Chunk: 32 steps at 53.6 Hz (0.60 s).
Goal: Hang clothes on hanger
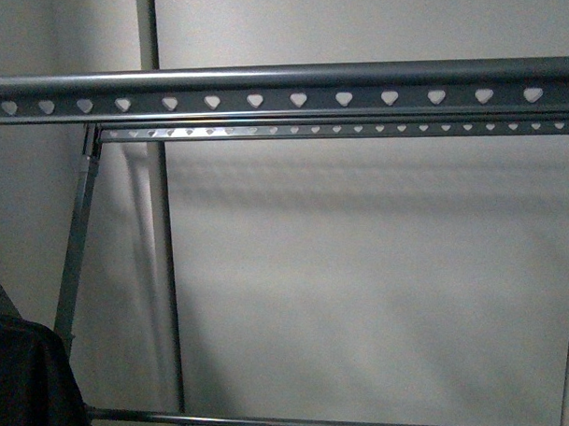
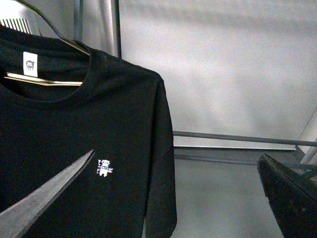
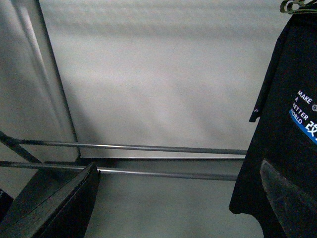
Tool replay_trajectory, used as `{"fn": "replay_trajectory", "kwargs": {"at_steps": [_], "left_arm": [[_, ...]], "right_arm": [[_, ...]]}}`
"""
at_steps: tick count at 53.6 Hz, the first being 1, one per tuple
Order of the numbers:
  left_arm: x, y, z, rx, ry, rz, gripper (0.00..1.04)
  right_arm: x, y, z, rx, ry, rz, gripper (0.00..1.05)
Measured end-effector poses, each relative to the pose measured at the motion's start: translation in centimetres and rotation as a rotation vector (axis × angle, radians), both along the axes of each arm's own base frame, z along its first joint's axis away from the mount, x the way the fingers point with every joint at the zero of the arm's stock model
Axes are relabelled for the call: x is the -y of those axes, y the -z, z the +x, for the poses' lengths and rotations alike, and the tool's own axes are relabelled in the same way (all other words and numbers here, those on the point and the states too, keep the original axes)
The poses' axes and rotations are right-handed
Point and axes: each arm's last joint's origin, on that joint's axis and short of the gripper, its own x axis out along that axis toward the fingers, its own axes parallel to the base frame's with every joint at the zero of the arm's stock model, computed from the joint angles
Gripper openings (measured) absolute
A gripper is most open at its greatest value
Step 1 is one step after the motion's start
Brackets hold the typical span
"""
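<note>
Front view, left side: your black short-sleeved T-shirt (image 1: 24, 386) shows only as a dark fold in the lower left corner. It is beside the slanted left leg of the large grey metal clothes rack (image 1: 280, 79) and well below that rack's two upper rails. Both rails are punched with heart-shaped holes, and the front one runs the full width of the view against the pale wall (image 1: 361, 266).

Left wrist view: your left gripper (image 2: 177, 154) stands with its jaws wide apart and grips nothing. One finger (image 2: 44, 198) crosses in front of the T-shirt (image 2: 114, 124); I cannot tell whether it touches the cloth. The shirt hangs upright, its collar spread over a slim pale bar (image 2: 44, 81). A white neck label (image 2: 29, 63) and a small chest print (image 2: 105, 167) are visible. A lower tube of the rack (image 2: 237, 139) runs behind the shirt.

Right wrist view: your right gripper (image 3: 178, 163) is likewise spread wide and carries nothing. The rack's low horizontal tubes (image 3: 148, 147) cross behind it. The T-shirt (image 3: 282, 148) hangs near one finger (image 3: 287, 198), suspended from a hook (image 3: 292, 6). Its white "MAKE A BETTER WORLD" lettering (image 3: 303, 106) is partly in view.
</note>
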Motion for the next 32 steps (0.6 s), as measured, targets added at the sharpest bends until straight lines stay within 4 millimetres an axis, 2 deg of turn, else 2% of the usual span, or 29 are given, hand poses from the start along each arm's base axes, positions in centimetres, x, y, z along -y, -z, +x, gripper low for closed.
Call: {"fn": "replay_trajectory", "kwargs": {"at_steps": [13,18,22,27,32], "left_arm": [[0.0,0.0,0.0,0.0,0.0,0.0,0.98],[0.1,0.0,0.5,-0.047,0.112,-0.062,0.98],[0.4,-0.7,1.6,-0.107,0.029,-0.159,0.98],[0.8,-2.7,3.9,-0.15,-0.128,-0.288,0.98],[1.2,-4.8,7.2,-0.131,-0.3,-0.413,0.98]], "right_arm": [[0.0,0.0,0.0,0.0,0.0,0.0,0.97],[0.0,0.0,0.0,0.0,-0.001,0.0,0.97],[0.0,0.0,0.0,0.0,-0.002,0.0,0.97],[0.0,0.0,0.0,0.0,0.0,0.0,0.97],[0.0,0.0,0.0,0.0,0.0,0.0,0.97]]}}
